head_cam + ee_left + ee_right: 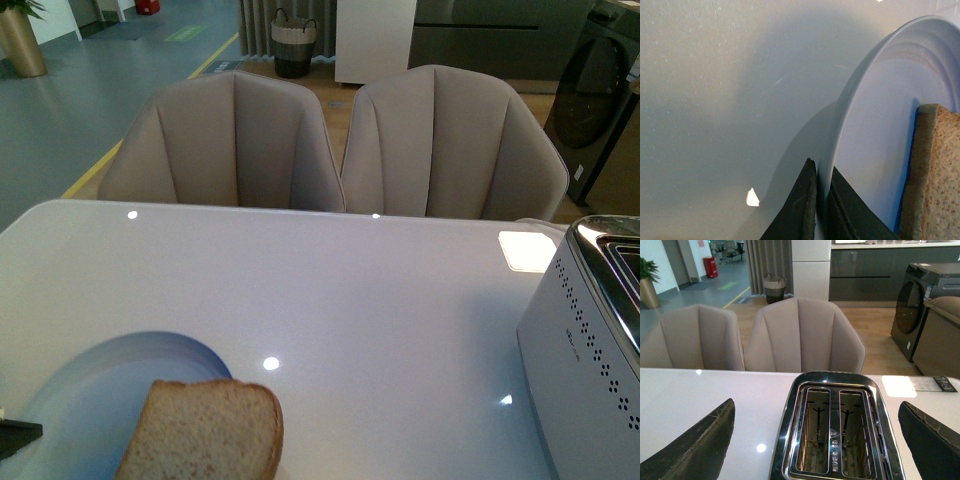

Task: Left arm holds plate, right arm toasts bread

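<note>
Glossy white counter (330, 290), two beige chairs (230, 140) behind it, showroom-looking floor further back. The plate (110, 385) is at the near left with the bread (205, 430) lying on it. The left fingers (800, 210) are pinched on the plate's rim, down low. The right fingers (700, 445) hang over the toaster (832, 440), spread wide, holding nothing.
</note>
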